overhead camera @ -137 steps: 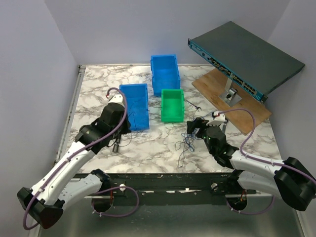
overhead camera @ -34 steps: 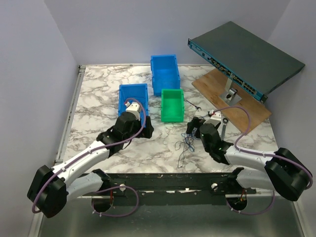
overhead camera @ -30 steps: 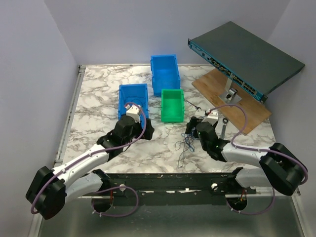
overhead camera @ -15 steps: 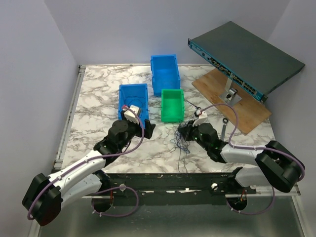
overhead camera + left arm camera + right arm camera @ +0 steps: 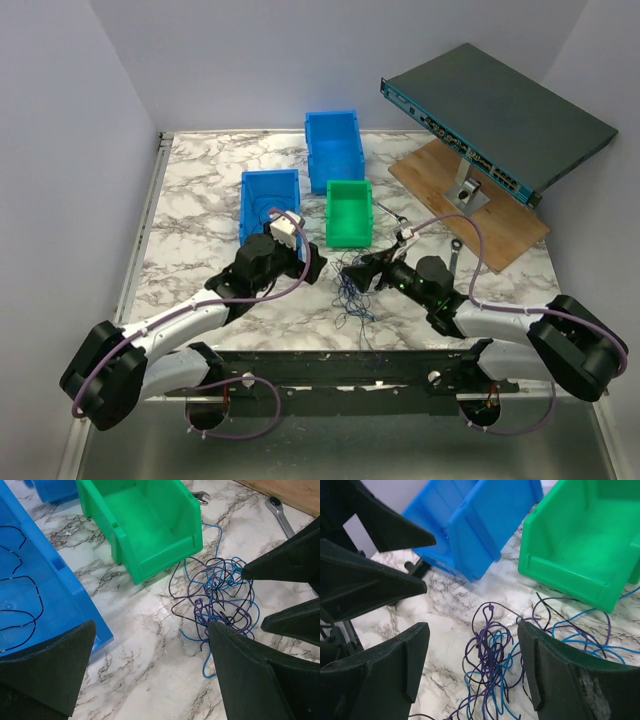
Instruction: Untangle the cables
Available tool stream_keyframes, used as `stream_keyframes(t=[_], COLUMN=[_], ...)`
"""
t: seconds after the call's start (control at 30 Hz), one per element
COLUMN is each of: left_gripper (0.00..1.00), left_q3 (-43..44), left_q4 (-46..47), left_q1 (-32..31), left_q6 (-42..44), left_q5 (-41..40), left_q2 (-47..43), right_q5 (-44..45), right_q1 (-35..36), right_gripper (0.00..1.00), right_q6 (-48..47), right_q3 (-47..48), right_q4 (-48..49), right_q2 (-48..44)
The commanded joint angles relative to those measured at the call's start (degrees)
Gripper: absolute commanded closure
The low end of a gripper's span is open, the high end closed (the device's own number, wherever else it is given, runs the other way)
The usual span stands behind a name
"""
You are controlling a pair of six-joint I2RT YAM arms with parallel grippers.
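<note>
Lavender walls close in a marbled table [image 5: 200, 180], and I work at its near half. The cables [image 5: 220, 600] lie as one knotted heap of blue, purple and dark strands flat on the marble. In the overhead view they sit at 6 o'clock of the green bin [image 5: 349, 212], just beside its front lip.

Both arms point inward at the heap from opposite sides. I judge this is so each can take a different strand and draw it away from the other.

The left gripper [image 5: 150, 630] stands with its fingers spread wide and nothing between them. From its wrist camera the heap sits at about 2 o'clock, near the right-hand finger and apart from it.

The right gripper [image 5: 472, 630] also has its fingers apart. From its wrist view the heap rises straight between them at 6 o'clock, and neither pad is pinching a strand. Overhead, this gripper hangs at about 1 o'clock of the heap, right above it.

A few separate dark wires [image 5: 20, 595] lie in the nearer blue bin [image 5: 268, 200]. I take that bin for the drop-off place.
</note>
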Motion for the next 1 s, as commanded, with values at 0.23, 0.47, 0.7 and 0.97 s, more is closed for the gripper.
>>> stream_keyframes(t=[0.23,0.47,0.7,0.97], left_gripper=[0.03,0.14,0.18,0.24], left_q3=[-3.4,-3.0,-3.0,6.2], left_q4=[4.9,1.5,1.2,-1.5], left_q1=[0.1,0.1,0.0,-1.1], left_q6=[-1.5,-2.7,-4.4,-4.3], left_q5=[3.0,10.7,15.6,19.9], left_q2=[-4.0,-1.1,2.3,14.6], right_q5=[14.1,5.9,-1.1,1.1], right_q1=[0.2,0.2,0.2,0.2], right_gripper=[0.22,0.35,0.38,0.75], right_q6=[0.9,1.1,1.9,2.3], right_q3=[-0.6,-3.4,-1.5,0.0], right_q4=[-6.6,-8.3,-8.2,-8.5], right_q2=[-4.4,-8.1,-2.9,-0.5])
